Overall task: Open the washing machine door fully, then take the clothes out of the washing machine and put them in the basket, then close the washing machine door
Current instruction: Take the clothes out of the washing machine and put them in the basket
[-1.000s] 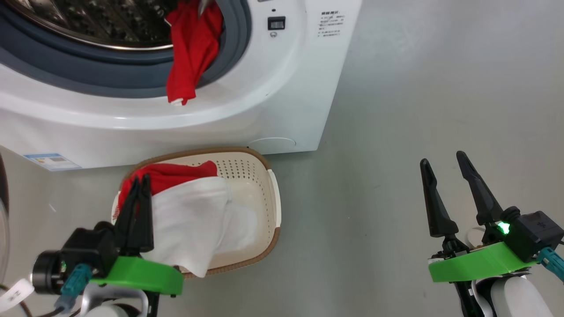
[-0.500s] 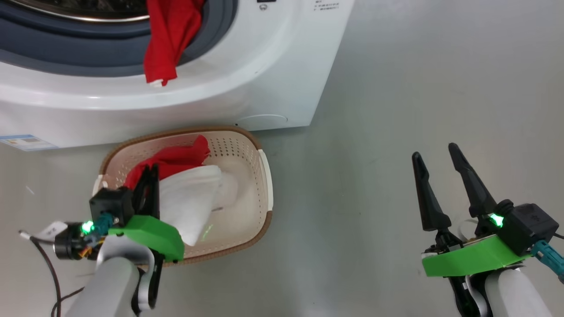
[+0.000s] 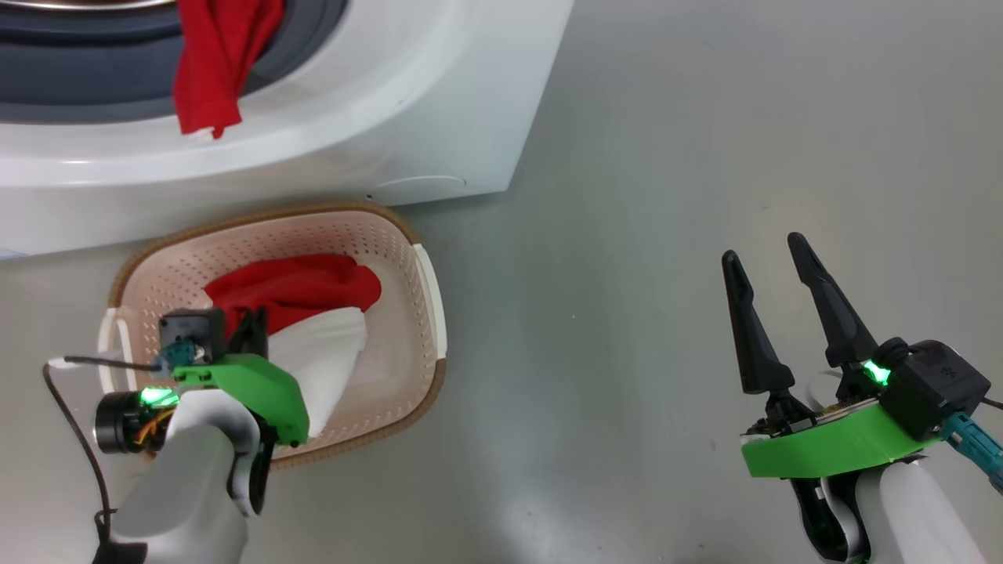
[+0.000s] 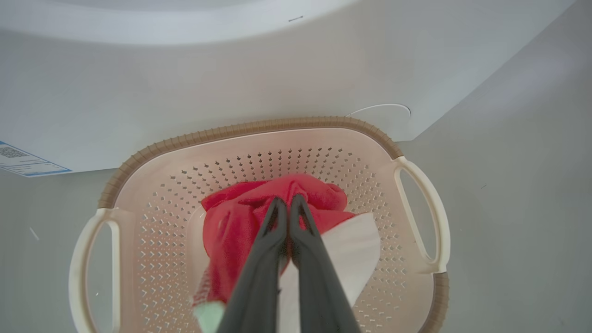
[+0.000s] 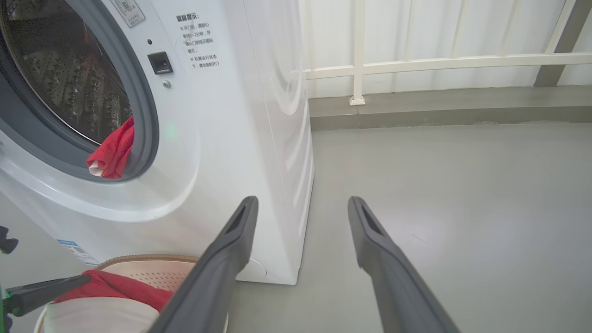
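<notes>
Our left gripper point(image 4: 286, 203) was clenched on the red-and-white clothes point(image 4: 231, 226), which lay inside the basket point(image 4: 259, 126), not yet released. Our right gripper point(image 3: 762, 246) hung open above the floor point(image 3: 627, 235). A red piece point(image 3: 208, 70) draped out of the washing machine point(image 3: 439, 102), so we judged unloading roughly half done, with door-closing left.

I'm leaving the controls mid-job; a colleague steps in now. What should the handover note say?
Left gripper: shut on the red and white soft garment, down inside the cream perforated plastic basket with brown rim.
Right gripper: open, empty, above the grey floor.
Basket stands before the white front-loading washing machine; a second red cloth hangs out over its grey rubber ring.
Done: drum opening uncovered, first garment in the basket.
Left: release, fetch the hanging cloth, close the door.
</notes>
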Available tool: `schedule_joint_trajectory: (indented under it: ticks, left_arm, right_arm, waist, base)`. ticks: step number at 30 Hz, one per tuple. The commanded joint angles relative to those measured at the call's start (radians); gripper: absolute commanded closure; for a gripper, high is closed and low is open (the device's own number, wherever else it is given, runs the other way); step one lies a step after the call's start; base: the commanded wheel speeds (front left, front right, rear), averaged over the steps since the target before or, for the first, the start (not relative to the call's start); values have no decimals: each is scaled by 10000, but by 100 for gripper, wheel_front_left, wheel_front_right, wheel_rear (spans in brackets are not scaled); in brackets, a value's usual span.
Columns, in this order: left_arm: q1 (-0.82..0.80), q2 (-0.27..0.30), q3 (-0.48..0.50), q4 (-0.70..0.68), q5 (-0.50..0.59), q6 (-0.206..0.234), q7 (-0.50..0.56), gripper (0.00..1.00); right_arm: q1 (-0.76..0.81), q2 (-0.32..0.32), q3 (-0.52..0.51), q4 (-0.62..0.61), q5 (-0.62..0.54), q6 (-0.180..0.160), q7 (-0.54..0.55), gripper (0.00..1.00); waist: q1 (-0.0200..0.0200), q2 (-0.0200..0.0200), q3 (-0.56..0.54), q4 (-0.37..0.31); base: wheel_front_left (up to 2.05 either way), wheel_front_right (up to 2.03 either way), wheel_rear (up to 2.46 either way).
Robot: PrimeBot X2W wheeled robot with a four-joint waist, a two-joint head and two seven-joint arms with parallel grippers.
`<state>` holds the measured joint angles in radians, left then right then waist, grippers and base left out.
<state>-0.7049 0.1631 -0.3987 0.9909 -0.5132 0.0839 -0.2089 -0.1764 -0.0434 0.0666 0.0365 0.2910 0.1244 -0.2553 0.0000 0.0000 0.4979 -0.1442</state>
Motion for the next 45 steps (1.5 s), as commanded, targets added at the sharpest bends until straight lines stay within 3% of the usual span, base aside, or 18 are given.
schedule_joint_trajectory:
  ticks: [1, 10, 23, 24, 25, 26, 28, 45]
  left_arm:
    - [-275, 185, 279, 210, -104, -117, -103, 100]
    - [-1289, 27, 269, 2253, -289, -477, 121, 100]
    - [-1600, 133, 156, 2890, -380, -530, 490, 100]
    - [-1606, 146, 161, 2900, -395, -528, 433, 87]
    - [-1615, 157, 153, 2910, -394, -513, 371, 63]
    - [-1628, 156, 138, 2919, -390, -502, 331, 52]
    - [-1662, 148, 124, 2933, -394, -465, 240, 1]
    - [-1650, 49, 164, 2867, -580, -665, -452, 0]
  right_arm:
    - [-118, -68, 209, -274, 101, 63, -65, 0]
    - [-371, -68, 250, -400, 66, 63, -65, 0]
    - [-550, -68, 424, -363, 152, 63, -65, 0]
    - [-555, -68, 425, -353, 159, 63, -65, 0]
    - [-562, -68, 421, -345, 169, 63, -65, 0]
    - [-568, -68, 415, -338, 177, 63, -65, 0]
    - [-571, -68, 395, -321, 181, 63, -65, 0]
    - [-478, -68, 313, -72, 239, 63, -65, 0]
  waist:
    - [0, 0, 264, -198]
    - [0, 0, 1021, -497]
    - [0, 0, 1445, -790]
    - [0, 0, 1449, -801]
    - [0, 0, 1449, -808]
    - [0, 0, 1441, -810]
    - [0, 0, 1414, -795]
    - [0, 0, 510, -322]
  base:
    - [0, 0, 0]
    - [0, 0, 0]
    - [0, 0, 0]
    - [0, 0, 0]
    - [0, 0, 0]
    - [0, 0, 0]
    - [0, 0, 0]
    - [0, 0, 0]
